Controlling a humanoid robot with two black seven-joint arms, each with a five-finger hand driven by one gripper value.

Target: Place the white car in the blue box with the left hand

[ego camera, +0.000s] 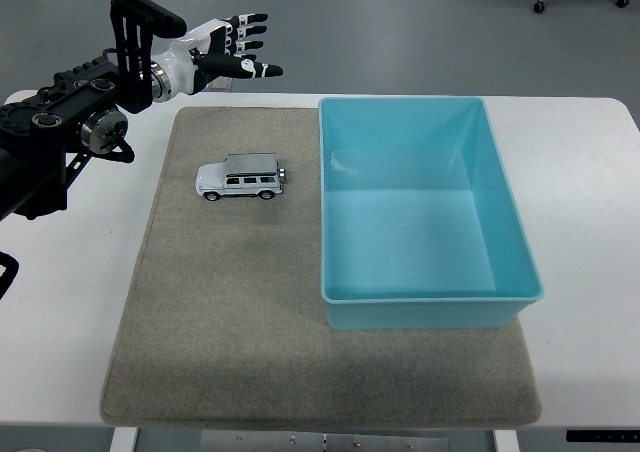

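A small white toy car (240, 177) stands on its wheels on the grey mat (230, 302), left of the blue box (430, 302). The blue box is empty and sits on the mat's right half. My left hand (235, 50) is raised above the table's far left part, beyond and above the car, with its fingers spread and holding nothing. It does not touch the car. The right arm is out of view.
The white table (590, 212) carries the mat. The black left arm (50, 142) reaches in over the table's left side. Grey floor lies beyond the far edge.
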